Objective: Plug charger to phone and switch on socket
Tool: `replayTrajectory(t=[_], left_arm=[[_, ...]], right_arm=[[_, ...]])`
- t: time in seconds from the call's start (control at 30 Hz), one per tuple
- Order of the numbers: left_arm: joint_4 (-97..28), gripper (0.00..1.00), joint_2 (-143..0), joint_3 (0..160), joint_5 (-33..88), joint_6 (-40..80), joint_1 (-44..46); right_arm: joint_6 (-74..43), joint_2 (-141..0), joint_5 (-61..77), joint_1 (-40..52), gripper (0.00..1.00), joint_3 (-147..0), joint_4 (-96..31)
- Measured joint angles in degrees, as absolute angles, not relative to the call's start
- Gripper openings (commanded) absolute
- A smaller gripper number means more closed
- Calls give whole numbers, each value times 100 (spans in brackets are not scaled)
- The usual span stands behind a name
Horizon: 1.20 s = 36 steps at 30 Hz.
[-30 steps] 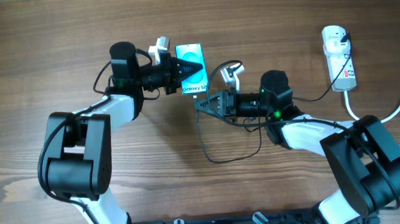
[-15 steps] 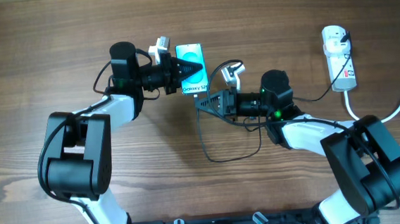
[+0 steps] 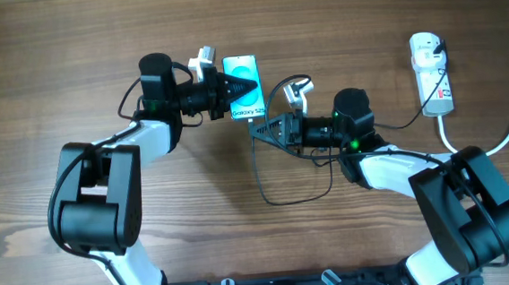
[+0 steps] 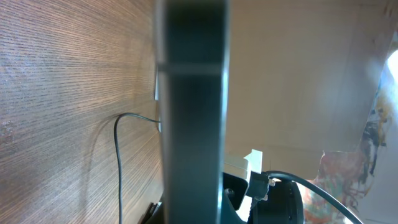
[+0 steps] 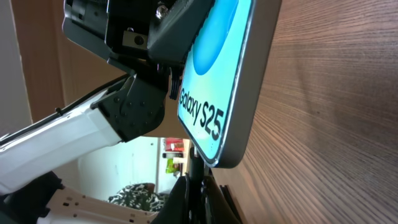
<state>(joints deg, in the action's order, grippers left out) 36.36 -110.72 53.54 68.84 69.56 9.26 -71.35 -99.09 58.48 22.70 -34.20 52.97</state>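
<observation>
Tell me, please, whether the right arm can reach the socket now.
Probably not yet: the right gripper is shut on the charger at the phone, though the socket lies unobstructed on its side.

The left gripper [image 3: 244, 91] clamps the phone [image 3: 242, 70]; the right gripper [image 3: 255, 131] sits just below it, seemingly pinching the charger [image 3: 254, 165].

One phone [image 3: 239, 70] up there, one black charger cable [image 4: 116, 162], one white socket strip [image 3: 431, 76], one thick white cord [image 3: 443, 125], maybe two by the far corner, two arms [image 3: 92, 194], two end effectors, left end effector [image 3: 249, 89], right end effector [image 3: 255, 131], one wooden surface [image 3: 50, 49]
</observation>
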Motion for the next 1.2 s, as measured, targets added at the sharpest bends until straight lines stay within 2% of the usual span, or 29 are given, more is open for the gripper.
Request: replayTrajectory(t=[1.2], left_arm=[[3948,4,-11072,5354,7043,6976,926]], right_arm=[[-7179,-9909,5911,2268,4,-3420,5450]])
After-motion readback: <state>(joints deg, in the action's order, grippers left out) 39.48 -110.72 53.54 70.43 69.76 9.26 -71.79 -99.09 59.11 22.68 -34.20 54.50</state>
